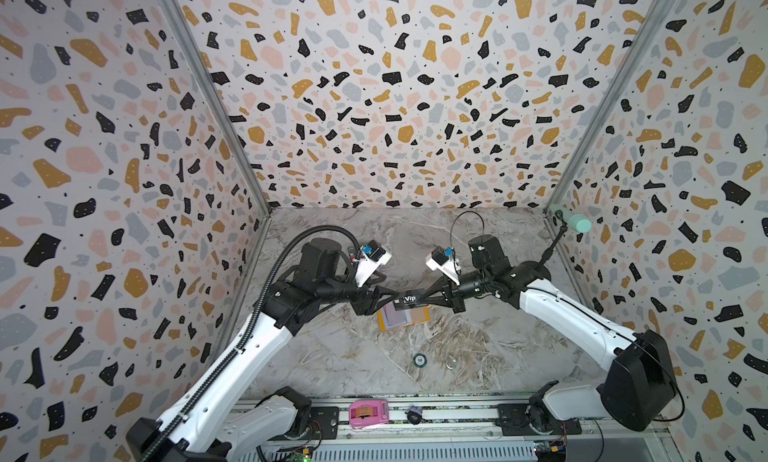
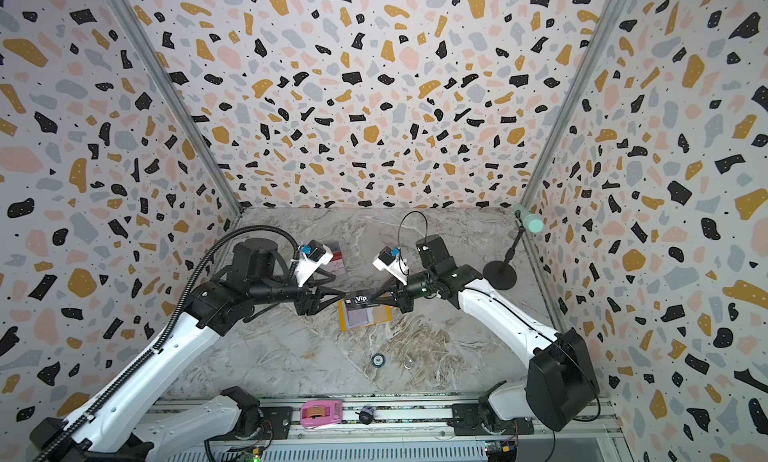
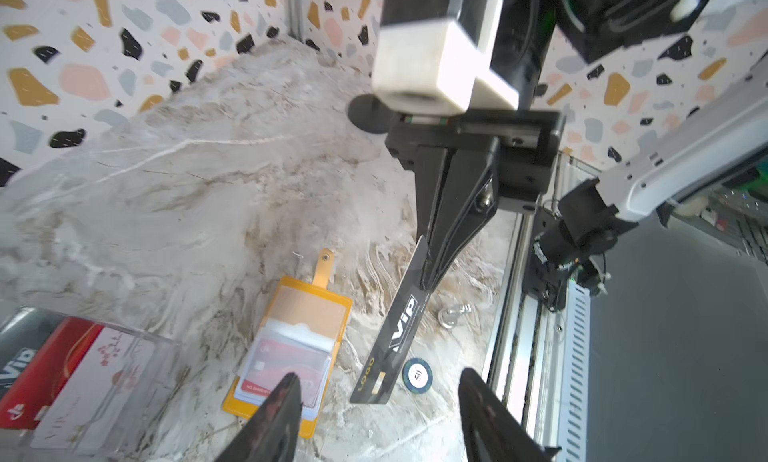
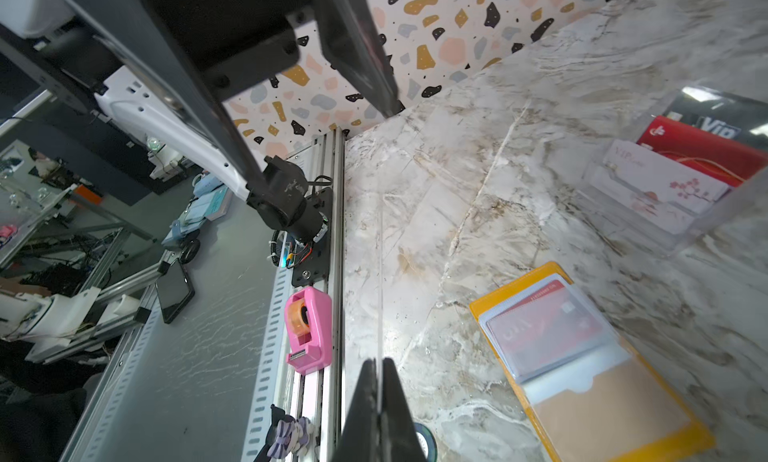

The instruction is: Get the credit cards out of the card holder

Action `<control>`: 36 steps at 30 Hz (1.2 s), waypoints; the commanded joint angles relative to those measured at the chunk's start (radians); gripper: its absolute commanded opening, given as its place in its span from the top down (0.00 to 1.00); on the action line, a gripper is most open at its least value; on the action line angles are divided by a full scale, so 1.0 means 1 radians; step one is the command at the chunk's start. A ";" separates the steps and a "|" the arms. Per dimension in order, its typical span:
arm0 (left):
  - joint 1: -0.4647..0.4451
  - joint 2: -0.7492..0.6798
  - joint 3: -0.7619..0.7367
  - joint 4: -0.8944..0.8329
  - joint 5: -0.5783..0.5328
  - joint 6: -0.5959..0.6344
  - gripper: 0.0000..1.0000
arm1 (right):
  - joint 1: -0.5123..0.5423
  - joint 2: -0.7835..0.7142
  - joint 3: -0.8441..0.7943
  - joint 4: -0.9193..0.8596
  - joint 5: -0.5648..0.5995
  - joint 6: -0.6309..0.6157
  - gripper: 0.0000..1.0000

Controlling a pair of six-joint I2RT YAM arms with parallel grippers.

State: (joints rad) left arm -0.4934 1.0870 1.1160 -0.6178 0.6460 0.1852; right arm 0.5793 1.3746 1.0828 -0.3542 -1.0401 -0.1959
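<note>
While your right claw (image 1: 420,301) clamped the black Vip card (image 1: 409,300) mid-frame, your left claw (image 3: 379,374) stood open. Its fingers (image 3: 282,410) straddled the card.

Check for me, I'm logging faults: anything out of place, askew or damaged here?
Nothing damaged or spilled. Only strays: a pink tape dispenser and a small bow sit on the front rail, off the table.

We see glossy plastic on the black card (image 3: 398,335), clear shiny plastic sleeves (image 3: 291,352) in the matt card holder (image 3: 309,302), and a smooth marbled table (image 3: 187,181).
</note>
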 commanded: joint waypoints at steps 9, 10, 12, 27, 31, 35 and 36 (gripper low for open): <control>0.004 0.071 0.056 -0.133 0.127 0.141 0.53 | 0.064 0.029 0.077 -0.066 -0.070 -0.101 1.00; 0.004 0.074 0.056 -0.134 0.133 0.146 0.56 | 0.066 0.031 0.073 -0.054 -0.074 -0.093 1.00; 0.003 0.076 0.051 -0.130 0.143 0.149 0.64 | 0.069 0.036 0.067 -0.020 -0.085 -0.069 1.00; 0.004 0.100 0.045 -0.141 0.184 0.158 0.84 | 0.080 0.055 0.048 0.071 -0.104 -0.028 1.00; 0.004 0.104 0.045 -0.142 0.180 0.158 0.94 | 0.081 0.060 0.047 0.073 -0.098 -0.028 1.00; 0.004 0.103 0.044 -0.131 0.164 0.152 0.98 | 0.080 0.057 0.046 0.079 -0.051 -0.010 1.00; 0.003 0.103 0.041 -0.123 0.152 0.148 0.99 | 0.079 0.054 0.042 0.084 -0.032 -0.002 0.99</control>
State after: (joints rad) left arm -0.4934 1.1862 1.1458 -0.7475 0.8112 0.3317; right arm 0.6548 1.4403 1.1225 -0.2905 -1.1015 -0.2249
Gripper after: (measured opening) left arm 0.052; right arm 0.047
